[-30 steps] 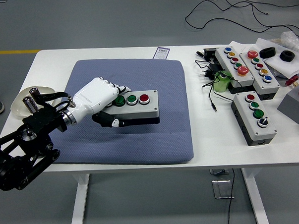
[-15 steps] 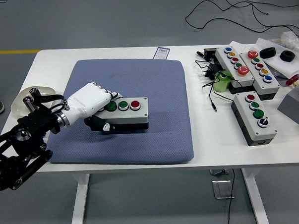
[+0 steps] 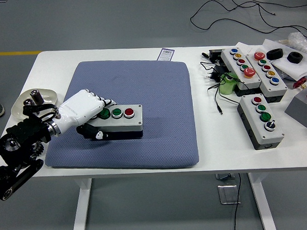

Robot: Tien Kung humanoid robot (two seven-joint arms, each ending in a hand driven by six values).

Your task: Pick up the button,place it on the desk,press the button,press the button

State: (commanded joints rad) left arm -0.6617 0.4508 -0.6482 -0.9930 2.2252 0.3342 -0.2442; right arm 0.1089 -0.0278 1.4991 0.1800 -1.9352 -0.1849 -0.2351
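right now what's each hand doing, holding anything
left hand: shut on the grey three-button control box, over the blue pad
right hand: not in view

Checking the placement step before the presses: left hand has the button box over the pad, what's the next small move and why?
Probably lower it the last bit and release. The left hand grips the left end of the grey button box, which sits low over the blue pad with a shadow beneath, so whether it rests there is unclear. The buttons face up, unpressed so far.

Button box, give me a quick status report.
Left hand shut on button box, over blue pad. Right hand out of view. Nothing in the way.
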